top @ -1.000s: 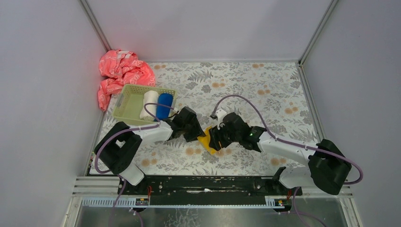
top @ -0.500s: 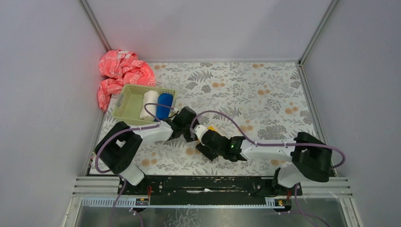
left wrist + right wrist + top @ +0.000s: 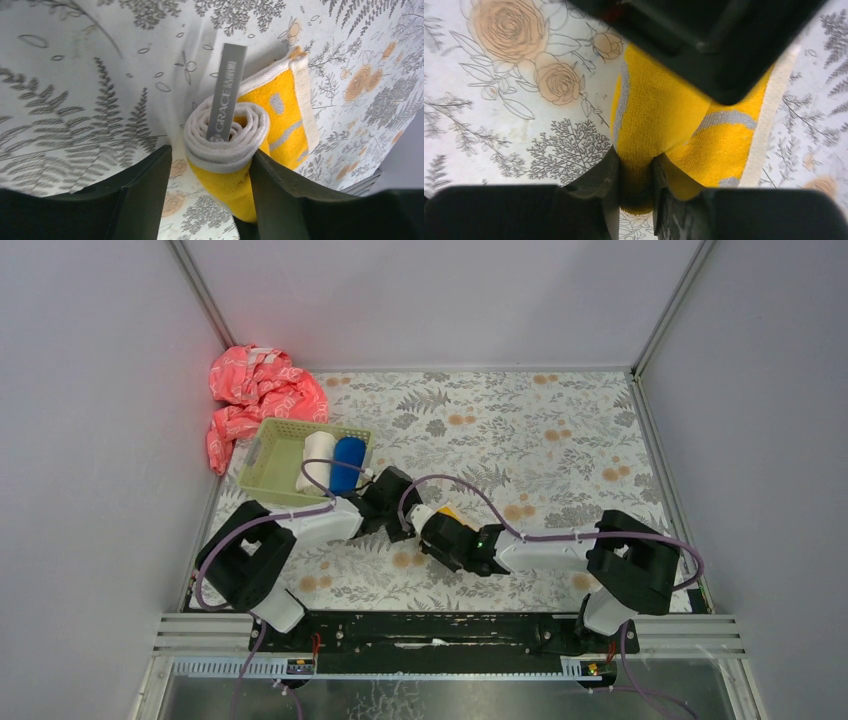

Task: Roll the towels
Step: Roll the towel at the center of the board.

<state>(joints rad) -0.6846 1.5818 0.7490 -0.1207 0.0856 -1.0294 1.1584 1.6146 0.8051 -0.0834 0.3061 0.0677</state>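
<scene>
Right tool [image 3: 636, 167] swung left, pinching yellow towel [image 3: 649, 117].

From above, only a tiny bit of the yellow towel [image 3: 449, 510] peeks out. The left gripper [image 3: 408, 525] and right gripper [image 3: 432, 530] cover the rest. In the right wrist view, a blurry black shape [image 3: 704, 40] at twelve o'clock hides its far end.

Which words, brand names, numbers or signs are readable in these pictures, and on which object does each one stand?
"GRACE": printed along the narrow grey fabric label that sticks out of the rolled yellow-orange cloth towel with white border, seen in the left wrist view.
Small characters above that word, on the same label: too small to read.
No other text, number or sign shows in any of the views.
</scene>
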